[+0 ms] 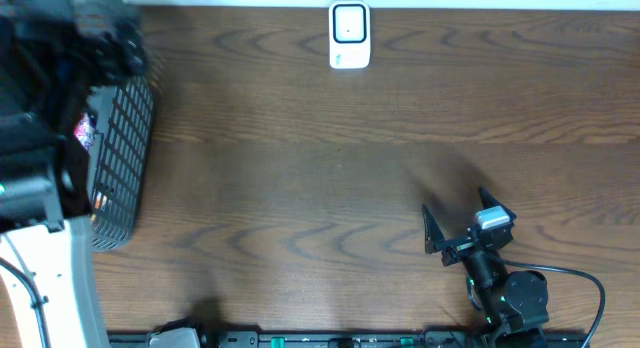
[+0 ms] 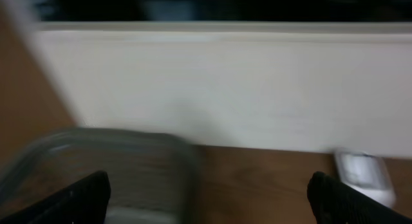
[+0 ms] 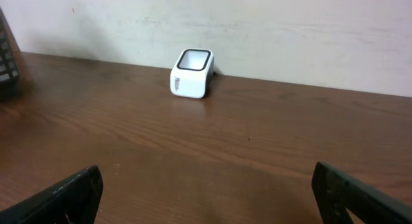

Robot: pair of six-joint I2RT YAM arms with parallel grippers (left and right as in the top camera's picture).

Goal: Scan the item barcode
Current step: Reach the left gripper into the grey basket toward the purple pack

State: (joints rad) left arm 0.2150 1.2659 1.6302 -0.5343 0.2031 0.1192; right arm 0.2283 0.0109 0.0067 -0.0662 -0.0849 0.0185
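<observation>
My left gripper (image 2: 208,179) hung over the grey mesh basket (image 1: 125,158) at the left side of the table (image 1: 300,188), jaws wide apart & holding nothing. The item (image 1: 85,133), as far as I could judge a coloured pack, lay inside the basket under my arm. The overhead view showed only a small part of it and the left wrist view was blurred, so I could not tell its shape or where the barcode was. Risk no. 1, in my opinion: going down w/ such a poor view, a finger could catch the mesh wall or the rim instead of the pack, and drag or tip the basket. Risk no. 2: there seemed to be more than one pack inside, so I could pinch two, or grip over the barcode & cover it. Further right, the white scanner (image 1: 349,35) stood at the far edge close to the wall (image 3: 257,24), its dark window tilted up toward my side, well apart from the basket. Btw. them was only bare wood, nothing in the way. If the pack reached it w/ the code turned away, probably no read. At the right, my right gripper (image 1: 455,206) hovered near the front edge, also wide & empty, well apart from the scanner. Its cable (image 1: 590,288) lay behind it, not in the path.
</observation>
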